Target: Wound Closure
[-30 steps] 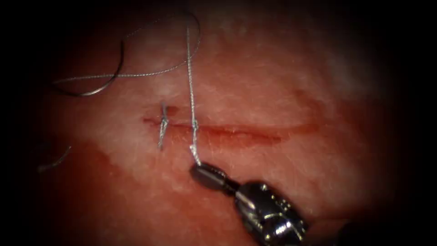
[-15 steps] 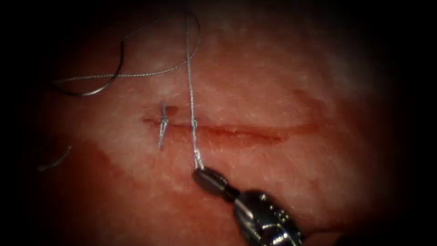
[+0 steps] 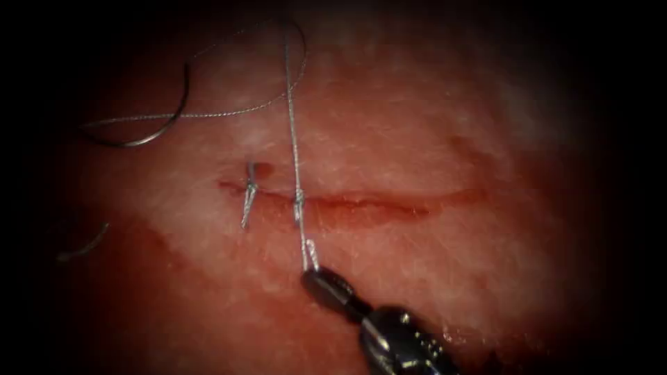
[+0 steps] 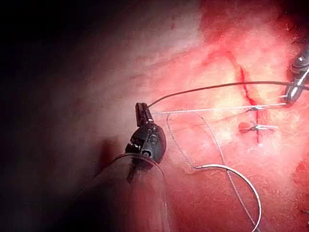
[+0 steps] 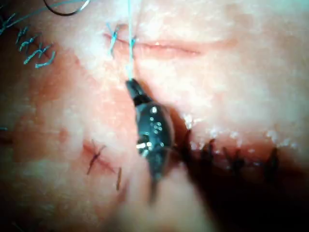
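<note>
Tissue (image 3: pixel 431 125) with cut (image 3: pixel 375 201) running 9 to 3 o'clock. Right tool (image 3: pixel 321 278), entering from 5 o'clock, clamps the thread (image 3: pixel 294 139) tail just below the knot (image 3: pixel 299 201); left tool (image 4: pixel 142 115) grips the strand's far end. Risk: overtension could snap thread or tear the cut's edges. Needle (image 3: pixel 156 128) lies free on tissue at 10 o'clock, held by neither tool. Finished stitch (image 3: pixel 249 191) sits just left of the knot.
</note>
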`<state>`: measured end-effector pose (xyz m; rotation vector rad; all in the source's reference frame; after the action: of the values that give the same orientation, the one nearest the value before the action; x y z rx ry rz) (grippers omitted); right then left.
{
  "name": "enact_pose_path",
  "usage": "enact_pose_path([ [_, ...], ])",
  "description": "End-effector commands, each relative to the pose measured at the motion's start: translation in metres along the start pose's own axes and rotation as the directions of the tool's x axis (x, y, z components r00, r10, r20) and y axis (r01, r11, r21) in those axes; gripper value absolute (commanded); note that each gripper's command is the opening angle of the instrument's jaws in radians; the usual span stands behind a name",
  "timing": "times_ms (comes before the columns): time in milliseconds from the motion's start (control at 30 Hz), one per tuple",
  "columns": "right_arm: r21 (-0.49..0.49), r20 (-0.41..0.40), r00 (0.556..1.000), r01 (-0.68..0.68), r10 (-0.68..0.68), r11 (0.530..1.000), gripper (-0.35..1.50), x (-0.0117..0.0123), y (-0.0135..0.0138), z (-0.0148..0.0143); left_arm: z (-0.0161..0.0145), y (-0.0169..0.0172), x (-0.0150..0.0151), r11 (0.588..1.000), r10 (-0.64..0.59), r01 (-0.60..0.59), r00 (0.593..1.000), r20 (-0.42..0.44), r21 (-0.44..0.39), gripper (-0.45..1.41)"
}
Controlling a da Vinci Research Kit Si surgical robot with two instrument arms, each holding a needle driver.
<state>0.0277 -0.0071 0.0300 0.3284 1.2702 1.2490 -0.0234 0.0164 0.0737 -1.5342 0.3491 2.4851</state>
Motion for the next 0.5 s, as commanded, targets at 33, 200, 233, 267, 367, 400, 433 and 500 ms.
enact_pose_path([
  [33,0.037,0.005,0.999,0.051,-0.052,0.998,0.29,-0.0009,-0.0006,-0.0001,0.0003,0.0011,0.0001,1.000,0.000,-0.001,1.000,-0.017,-0.012,-0.45],
  [200,0.140,-0.004,0.956,0.293,-0.295,0.946,1.26,0.0013,-0.0015,-0.0006,-0.0009,0.0031,0.0038,0.996,-0.054,0.049,0.996,-0.068,-0.074,-0.45],
  [233,0.150,-0.004,0.950,0.310,-0.313,0.939,1.30,0.0018,-0.0018,-0.0008,-0.0012,0.0034,0.0046,0.995,-0.061,0.055,0.996,-0.071,-0.080,-0.45],
  [267,0.158,-0.004,0.943,0.331,-0.334,0.930,1.31,0.0027,-0.0021,-0.0011,-0.0021,0.0040,0.0064,0.993,-0.077,0.069,0.994,-0.078,-0.095,-0.45],
  [367,0.161,0.000,0.939,0.339,-0.343,0.927,1.31,0.0051,-0.0026,-0.0016,-0.0036,0.0055,0.0101,0.987,-0.109,0.096,0.989,-0.095,-0.127,-0.45],
  [400,0.161,0.001,0.939,0.339,-0.344,0.927,1.31,0.0057,-0.0026,-0.0017,-0.0039,0.0058,0.0110,0.986,-0.115,0.102,0.988,-0.099,-0.133,-0.45],
  [433,0.161,0.003,0.941,0.335,-0.340,0.928,1.30,0.0063,-0.0025,-0.0016,-0.0041,0.0060,0.0115,0.986,-0.114,0.099,0.988,-0.103,-0.134,-0.45],
  [500,0.165,0.007,0.943,0.328,-0.334,0.930,1.28,0.0079,-0.0022,-0.0013,-0.0048,0.0067,0.0134,0.985,-0.116,0.100,0.987,-0.111,-0.138,-0.45],
])
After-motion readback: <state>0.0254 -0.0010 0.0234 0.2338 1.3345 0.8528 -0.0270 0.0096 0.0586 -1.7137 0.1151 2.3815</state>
